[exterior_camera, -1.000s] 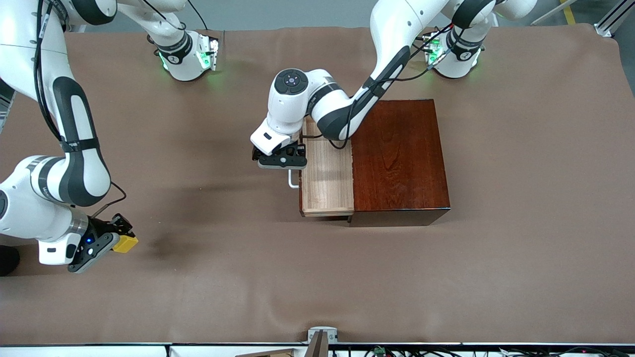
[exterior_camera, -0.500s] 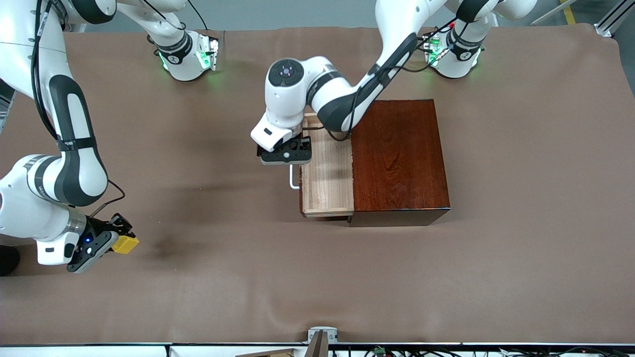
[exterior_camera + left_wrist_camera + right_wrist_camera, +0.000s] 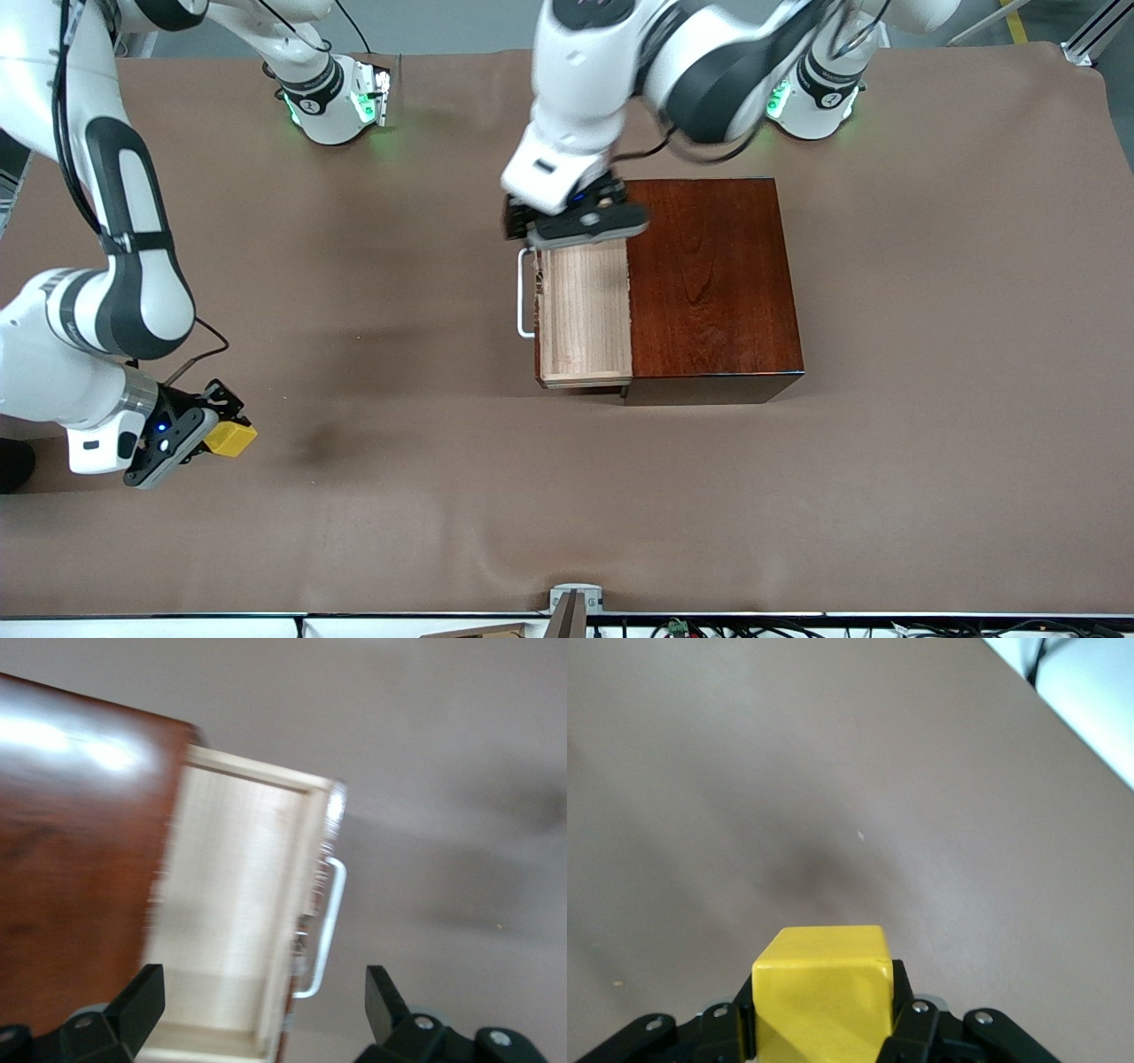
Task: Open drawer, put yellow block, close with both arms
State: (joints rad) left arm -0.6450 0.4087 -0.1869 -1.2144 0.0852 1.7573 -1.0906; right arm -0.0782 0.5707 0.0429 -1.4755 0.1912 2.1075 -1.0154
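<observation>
Gripped in the clenched right claw (image 3: 211, 431), a bright-yellow block (image 3: 230, 438) is held over the bench (image 3: 930, 443); the left claw (image 3: 264, 1010), spread wide, is poised above the open, pale-lined drawer (image 3: 585, 310).

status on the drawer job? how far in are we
Done: the drawer stands pulled out of the wooden box, its pale interior empty. The left tool, open, is over the drawer's end nearest the bases, off the handle. In hand: the right tool is shut on the yellow block, up over the table's right-arm end. Left: carry the block into the drawer, then push it shut with both arms.
</observation>
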